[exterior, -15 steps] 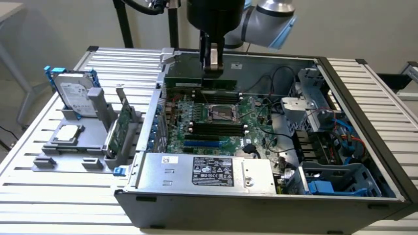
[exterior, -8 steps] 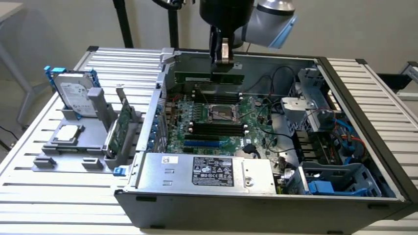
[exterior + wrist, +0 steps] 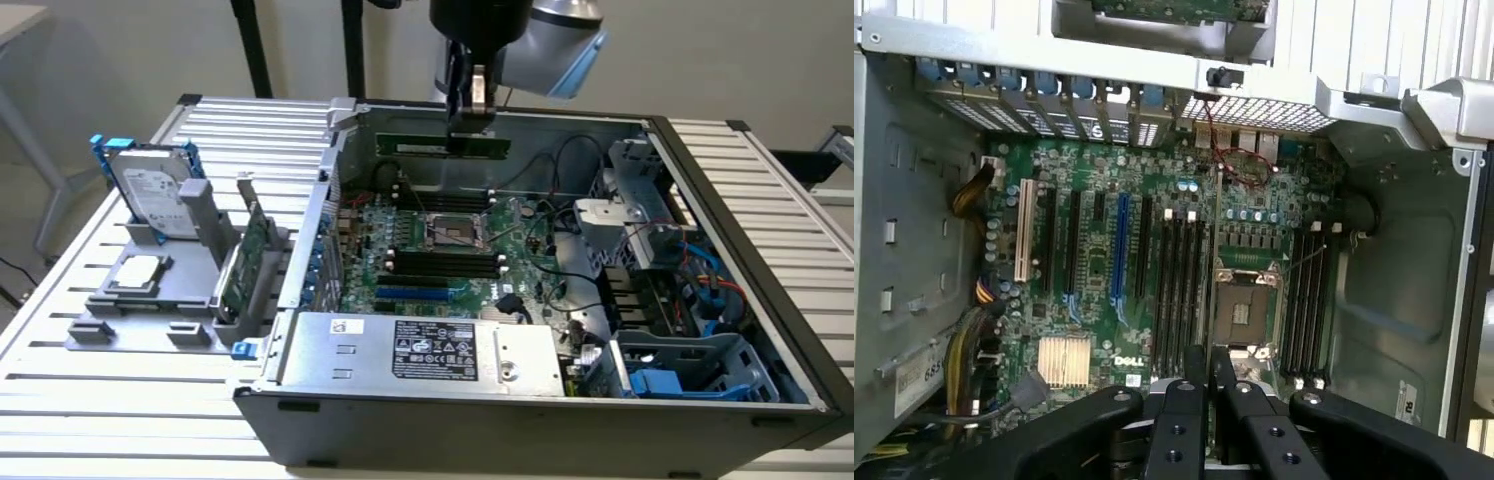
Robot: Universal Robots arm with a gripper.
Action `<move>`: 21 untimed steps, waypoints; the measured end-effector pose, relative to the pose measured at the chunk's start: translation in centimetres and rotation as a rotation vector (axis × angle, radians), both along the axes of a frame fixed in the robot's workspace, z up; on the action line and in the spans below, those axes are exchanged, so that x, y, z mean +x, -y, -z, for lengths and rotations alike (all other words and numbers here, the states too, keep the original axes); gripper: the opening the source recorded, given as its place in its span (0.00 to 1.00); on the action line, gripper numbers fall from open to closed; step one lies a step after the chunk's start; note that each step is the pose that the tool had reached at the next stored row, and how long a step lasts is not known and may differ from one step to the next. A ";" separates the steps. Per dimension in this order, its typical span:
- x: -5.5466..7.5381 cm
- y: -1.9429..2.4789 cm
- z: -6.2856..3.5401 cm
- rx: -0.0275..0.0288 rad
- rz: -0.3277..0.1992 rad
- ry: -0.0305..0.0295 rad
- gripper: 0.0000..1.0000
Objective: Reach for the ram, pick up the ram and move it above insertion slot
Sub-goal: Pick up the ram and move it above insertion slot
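Hovering: pincer (image 3: pixel 470 125) gripping ram (image 3: pixel 442 146) above motherboard (image 3: pixel 447 245); cables (image 3: pixel 567 215) nearby.

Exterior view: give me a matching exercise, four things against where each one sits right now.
Things:
1. ram
2. hard drive
3. expansion card
4. power supply box

Places:
A. upright in the grey holder, at the exterior view's far left
B. held in the shut tool, above the open case
C. inside the case, along its near edge
D. on edge in the grey holder, just outside the case wall

Pairs: 1-B, 2-A, 3-D, 4-C
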State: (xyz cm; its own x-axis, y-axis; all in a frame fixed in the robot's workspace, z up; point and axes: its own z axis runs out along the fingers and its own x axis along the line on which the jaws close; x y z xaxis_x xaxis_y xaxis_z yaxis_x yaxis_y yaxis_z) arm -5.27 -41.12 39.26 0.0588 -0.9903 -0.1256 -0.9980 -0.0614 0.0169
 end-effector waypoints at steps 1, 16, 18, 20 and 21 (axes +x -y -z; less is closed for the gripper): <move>0.2 -0.29 0.04 -0.0002 0.000 0.0000 0.13; 1.1 -2.89 0.43 -0.0014 0.014 -0.0001 0.13; 1.1 -2.90 0.44 -0.0013 0.014 0.0000 0.13; 1.1 -2.90 0.44 -0.0013 0.014 0.0000 0.13; 1.1 -2.90 0.44 -0.0013 0.014 0.0000 0.13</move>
